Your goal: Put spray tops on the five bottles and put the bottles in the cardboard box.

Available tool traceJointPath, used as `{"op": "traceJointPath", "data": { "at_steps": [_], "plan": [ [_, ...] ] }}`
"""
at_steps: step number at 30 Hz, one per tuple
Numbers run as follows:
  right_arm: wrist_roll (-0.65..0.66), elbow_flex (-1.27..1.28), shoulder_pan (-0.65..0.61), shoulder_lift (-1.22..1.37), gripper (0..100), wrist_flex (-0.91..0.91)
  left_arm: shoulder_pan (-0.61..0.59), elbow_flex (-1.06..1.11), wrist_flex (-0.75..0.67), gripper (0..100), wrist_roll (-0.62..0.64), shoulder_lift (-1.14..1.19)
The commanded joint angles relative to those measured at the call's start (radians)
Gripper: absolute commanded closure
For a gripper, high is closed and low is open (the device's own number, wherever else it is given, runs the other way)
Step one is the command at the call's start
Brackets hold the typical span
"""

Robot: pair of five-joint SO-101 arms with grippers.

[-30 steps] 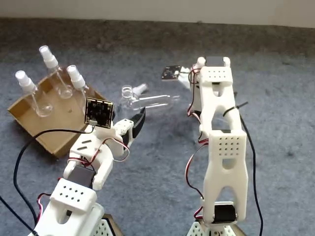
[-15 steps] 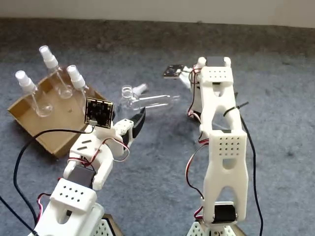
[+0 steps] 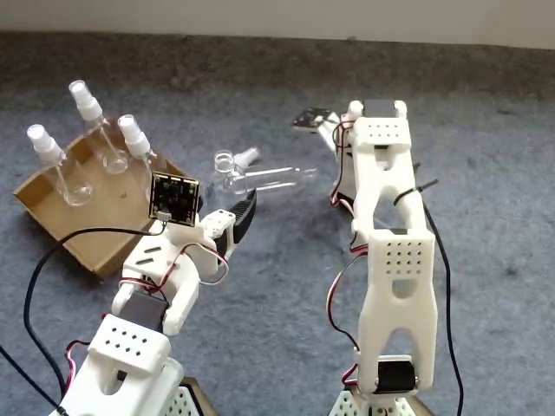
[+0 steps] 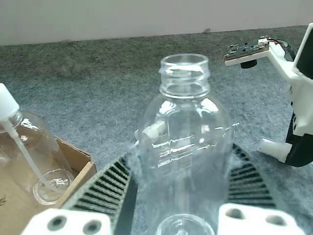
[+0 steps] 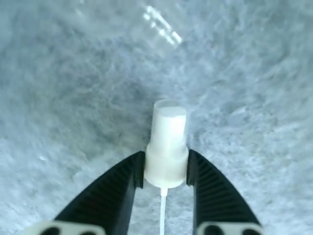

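While the left gripper is clamped on the uncapped bottle, which stands upright with its open neck up, and the right gripper is pinched round a spray top off to one side of it, the main risk I see is at the join. The dip tube running from that top is thin. If it meets the rim of the neck instead of the hole, it will likely bend or push the top askew in the jaws. The bottle is clear, smooth plastic held low on its body, so a sideways shove from the top could tip or twist it in the grip.

Close by, a second bottle lies on its side with a loose spray top beside it. A wide swing of either arm could send them rolling. The cardboard box sits just beside the left arm with 3 capped bottles standing in it, and a careless lift toward it could knock one over.

The counter is covered in a grey, fuzzy, carpet-like material, darker toward the back, where it ends at a pale wall.
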Motion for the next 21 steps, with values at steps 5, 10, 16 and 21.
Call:
{"op": "traceJointPath", "data": {
  "at_steps": [5,10,16,21],
  "plan": [
    [-0.097,-0.002,-0.035,-0.018,86.4,0.019,-0.002,-0.010,-0.021,89,0.005,-0.012],
    [-0.097,-0.001,-0.031,-0.016,86.3,0.019,-0.002,-0.010,-0.021,89,0.005,-0.012],
    [-0.089,0.140,-0.047,-0.018,86.7,0.012,-0.002,-0.010,-0.021,89,0.005,-0.012],
    [-0.094,0.160,-0.047,-0.027,86.8,0.015,-0.002,0.001,-0.023,89,0.005,-0.015]
  ]
}}
